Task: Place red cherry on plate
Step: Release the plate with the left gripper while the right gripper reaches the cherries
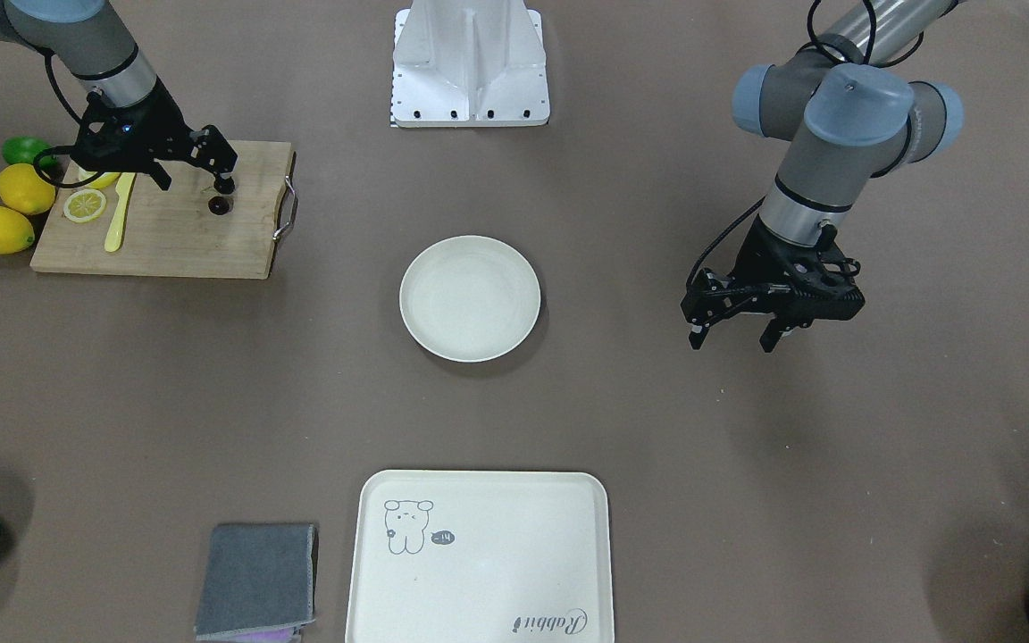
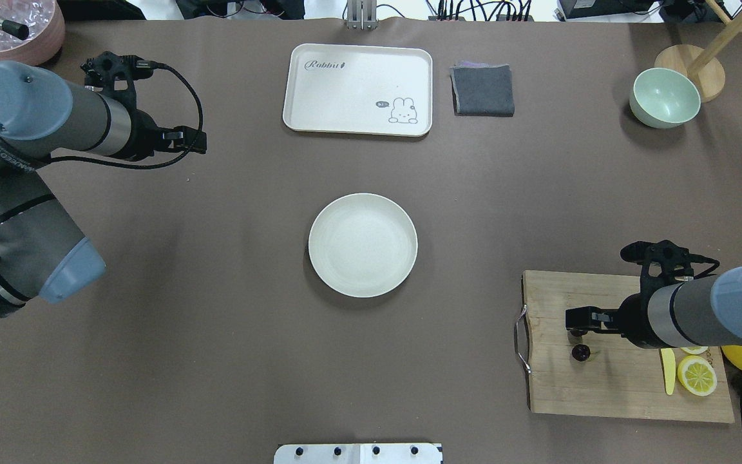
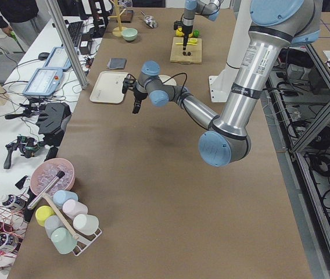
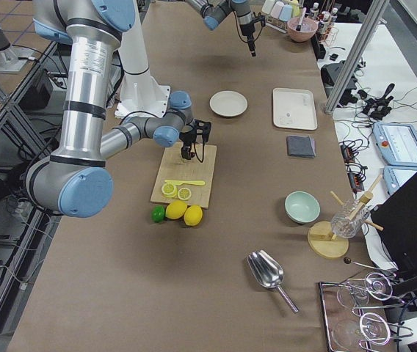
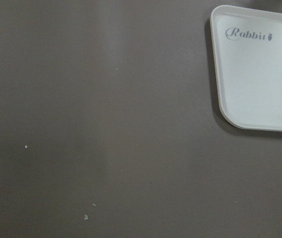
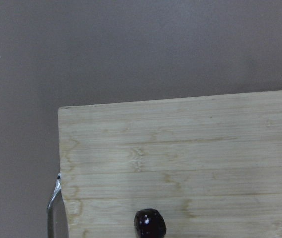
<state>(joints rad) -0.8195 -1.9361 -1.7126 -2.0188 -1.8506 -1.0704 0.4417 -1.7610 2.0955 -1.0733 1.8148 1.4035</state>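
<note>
The red cherry (image 1: 220, 204) lies on the cutting board (image 1: 184, 241), near its handle end. My right gripper (image 1: 193, 183) hangs over the board, jaws apart, holding nothing. The cherry is small and round: I think a finger can push it and it rolls away. The plate (image 1: 470, 298) is well apart from the board, across the brown table (image 1: 657, 446).

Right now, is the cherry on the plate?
No, the red cherry lies on the wooden cutting board, well apart from the plate.
</note>
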